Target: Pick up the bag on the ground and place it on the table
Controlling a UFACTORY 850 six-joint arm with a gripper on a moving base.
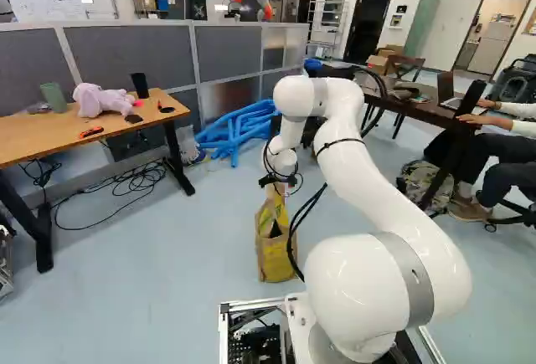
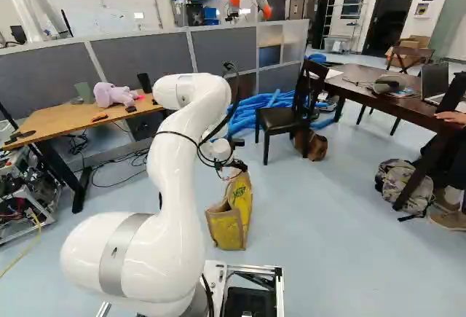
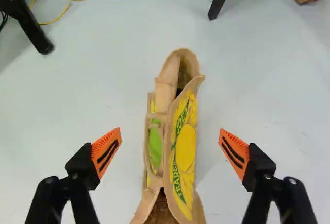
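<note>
Orange-padded, the hand [image 2: 231, 165] stands spread above an upright yellow bag [image 3: 184, 149] with tan trim and green lettering.

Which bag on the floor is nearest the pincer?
The upright yellow bag, below the open pincer; the patterned backpack by the dark table and what looks like a brown bag by the chair are farther off.

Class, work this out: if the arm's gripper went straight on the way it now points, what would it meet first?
Most likely the bag: the gripper, jaws open, points down towards its top, though the depth of the gap between them is hard to judge.
</note>
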